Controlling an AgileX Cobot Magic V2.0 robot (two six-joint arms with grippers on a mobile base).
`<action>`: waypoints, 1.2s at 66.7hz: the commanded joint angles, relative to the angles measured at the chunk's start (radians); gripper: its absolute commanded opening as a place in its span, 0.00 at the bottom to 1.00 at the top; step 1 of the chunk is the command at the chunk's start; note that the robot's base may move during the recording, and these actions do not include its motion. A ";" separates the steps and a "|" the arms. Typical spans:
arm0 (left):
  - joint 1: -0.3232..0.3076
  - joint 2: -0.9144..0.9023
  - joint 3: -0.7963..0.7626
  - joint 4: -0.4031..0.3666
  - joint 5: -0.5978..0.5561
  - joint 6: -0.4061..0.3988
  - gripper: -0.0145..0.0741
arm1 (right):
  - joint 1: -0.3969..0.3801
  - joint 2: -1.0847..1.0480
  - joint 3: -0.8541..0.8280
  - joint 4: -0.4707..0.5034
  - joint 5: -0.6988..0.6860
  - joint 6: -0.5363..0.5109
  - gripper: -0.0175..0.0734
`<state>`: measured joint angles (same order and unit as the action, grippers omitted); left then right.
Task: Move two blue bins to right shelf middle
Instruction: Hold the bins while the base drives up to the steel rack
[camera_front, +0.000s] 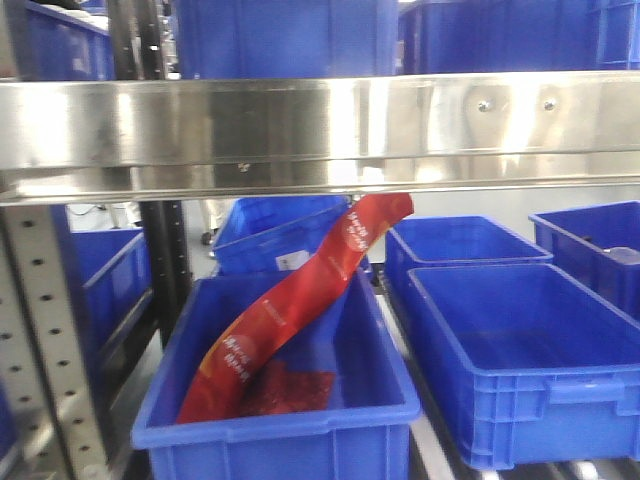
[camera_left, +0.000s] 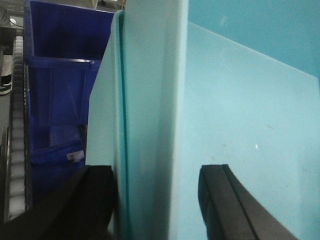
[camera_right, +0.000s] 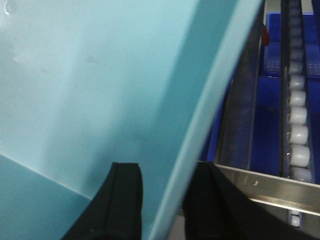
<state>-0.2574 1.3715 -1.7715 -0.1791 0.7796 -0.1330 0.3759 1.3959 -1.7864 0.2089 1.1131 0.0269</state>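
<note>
The right shelf's shiny steel front rail (camera_front: 320, 125) runs across the front view, with blue bins (camera_front: 285, 35) standing on the tier above it. Neither gripper shows in the front view. In the left wrist view my left gripper (camera_left: 157, 200) straddles the wall of a blue bin (camera_left: 240, 115), which looks washed-out pale blue, with one finger outside the rim and one inside. In the right wrist view my right gripper (camera_right: 165, 200) straddles the rim of a bin (camera_right: 100, 75) the same way, just above a steel rail (camera_right: 270, 182).
Below the rail, a blue bin (camera_front: 275, 430) holds a long red packet (camera_front: 300, 300). More blue bins stand beside it (camera_front: 530, 370) and behind it (camera_front: 465, 240). A perforated upright (camera_front: 45, 330) stands at left. Roller tracks (camera_right: 299, 135) run along the shelf, and a dark blue bin (camera_left: 60, 75) sits left of the held wall.
</note>
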 joint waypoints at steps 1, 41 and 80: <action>-0.004 -0.012 -0.014 -0.025 -0.072 0.025 0.04 | 0.006 -0.020 -0.016 0.060 -0.074 -0.055 0.02; -0.004 -0.012 -0.014 -0.025 -0.072 0.025 0.04 | 0.006 -0.020 -0.016 0.060 -0.074 -0.055 0.02; -0.004 -0.012 -0.014 -0.025 -0.072 0.025 0.04 | 0.006 -0.020 -0.016 0.060 -0.074 -0.055 0.02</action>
<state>-0.2574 1.3715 -1.7715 -0.1791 0.7796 -0.1330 0.3759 1.3959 -1.7864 0.2089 1.1131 0.0269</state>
